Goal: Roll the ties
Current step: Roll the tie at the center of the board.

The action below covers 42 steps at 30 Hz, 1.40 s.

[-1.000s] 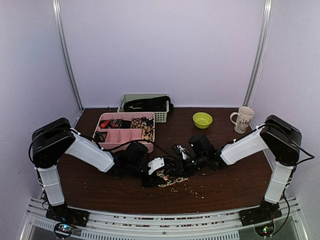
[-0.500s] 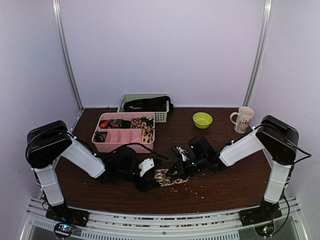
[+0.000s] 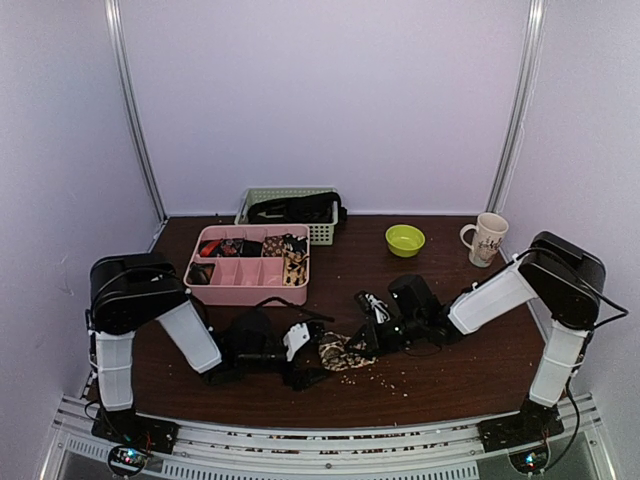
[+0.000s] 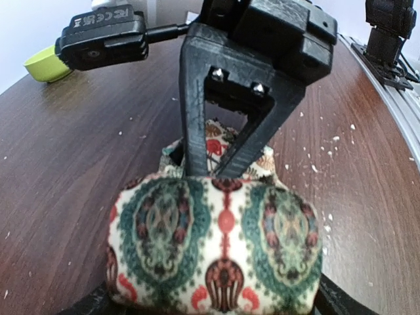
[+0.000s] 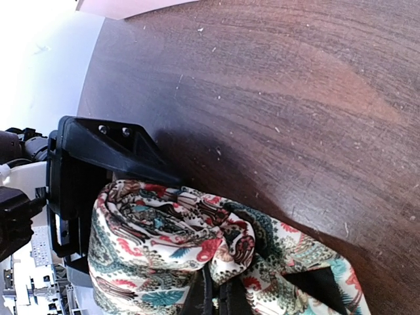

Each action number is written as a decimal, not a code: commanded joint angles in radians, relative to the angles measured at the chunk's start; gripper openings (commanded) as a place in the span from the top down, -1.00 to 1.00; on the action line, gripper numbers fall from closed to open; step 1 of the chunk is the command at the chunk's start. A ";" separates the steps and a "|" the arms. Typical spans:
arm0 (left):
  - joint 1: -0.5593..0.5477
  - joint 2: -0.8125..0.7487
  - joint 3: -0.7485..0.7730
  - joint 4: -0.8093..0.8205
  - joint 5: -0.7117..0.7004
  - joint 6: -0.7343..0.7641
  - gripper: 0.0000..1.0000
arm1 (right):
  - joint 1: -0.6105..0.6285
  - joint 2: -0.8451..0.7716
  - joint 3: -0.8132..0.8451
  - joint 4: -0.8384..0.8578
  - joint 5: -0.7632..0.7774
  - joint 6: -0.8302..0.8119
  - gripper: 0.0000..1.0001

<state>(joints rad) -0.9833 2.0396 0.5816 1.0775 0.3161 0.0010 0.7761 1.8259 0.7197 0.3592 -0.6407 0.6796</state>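
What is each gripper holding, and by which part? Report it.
The right gripper pinches the tie by a fold at the bundle's edge. The left gripper is open, gripping nothing.

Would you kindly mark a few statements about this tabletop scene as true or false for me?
1. The right hand is shut on the cream, teal and red patterned fabric tie. True.
2. The lime-green round bowl sits inside the pink divided plastic tray. False: it stands on the brown wooden table, apart from the tray.
3. The white printed mug stands near the table's far right corner. True.
4. The pale green slatted basket is empty. False: dark items lie in it.
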 commanded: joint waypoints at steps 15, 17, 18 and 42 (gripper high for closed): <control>-0.031 0.106 0.160 -0.038 0.022 -0.043 0.11 | -0.011 -0.043 -0.053 -0.257 0.156 -0.081 0.94; -0.031 0.092 0.149 -0.109 0.027 -0.013 0.20 | -0.024 -0.084 -0.055 -0.260 0.134 -0.074 0.70; -0.031 0.087 0.143 -0.141 0.028 -0.002 0.23 | -0.033 -0.105 -0.059 -0.262 0.119 -0.068 0.55; -0.030 0.062 0.146 -0.319 -0.003 0.067 0.31 | -0.076 -0.072 -0.088 0.006 -0.211 0.152 -0.18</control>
<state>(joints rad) -1.0100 2.0792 0.7490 0.9329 0.3325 0.0479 0.6807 1.7313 0.6796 0.2661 -0.7639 0.7261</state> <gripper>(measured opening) 0.368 0.616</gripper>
